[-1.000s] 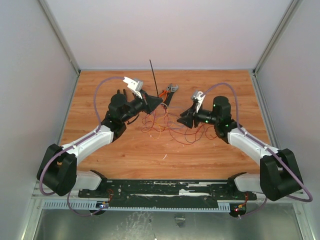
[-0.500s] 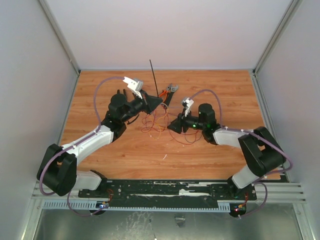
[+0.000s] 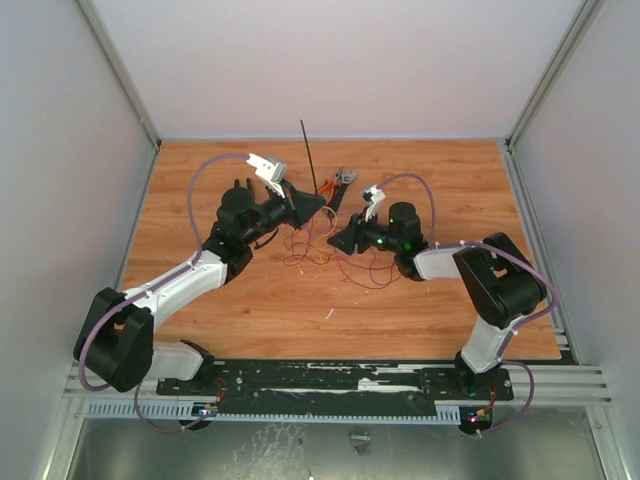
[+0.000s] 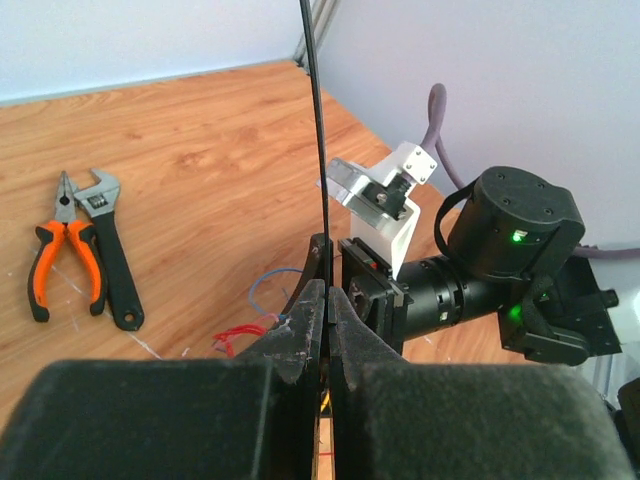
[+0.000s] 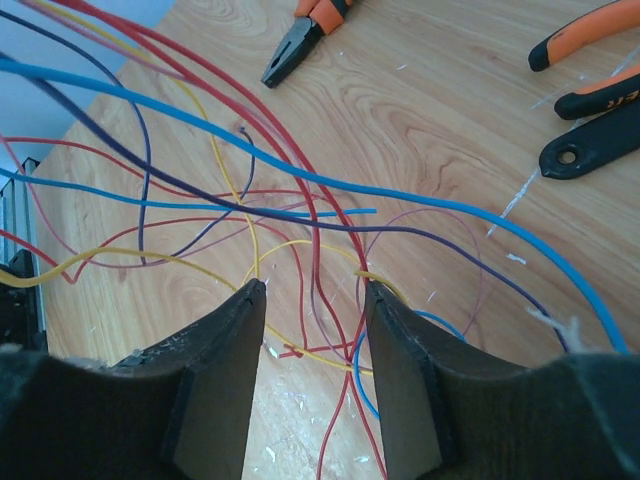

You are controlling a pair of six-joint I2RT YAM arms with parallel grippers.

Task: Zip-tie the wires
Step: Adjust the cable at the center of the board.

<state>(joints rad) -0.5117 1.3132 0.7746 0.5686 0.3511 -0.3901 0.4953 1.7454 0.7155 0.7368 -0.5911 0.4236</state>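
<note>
Well, the left hand [image 4: 326, 305] pinches the zip tie [image 4: 318, 150] upright. Toward its five o'clock, the right hand [image 5: 312, 300] gapes wide among the wires [image 5: 330, 186] on the worktop [image 5: 450, 130].

Top cam: high at the near edge, looks down over the whole surface [image 3: 450, 160]. Left wrist cam: close, faces the right arm [image 4: 500, 250]. Right wrist cam: very close, tilted down onto the wires [image 5: 300, 210]. All three see those wires.

The wires [image 3: 328, 262] lie in the middle of the table [image 3: 420, 320], between the left gripper [image 3: 319, 204] and the right gripper [image 3: 338, 243]. The zip tie [image 3: 309, 160] stands upright, pinched in the left gripper. Behind the wires, the pliers [image 4: 65, 255] lie just left of the wrench [image 4: 112, 262].
</note>
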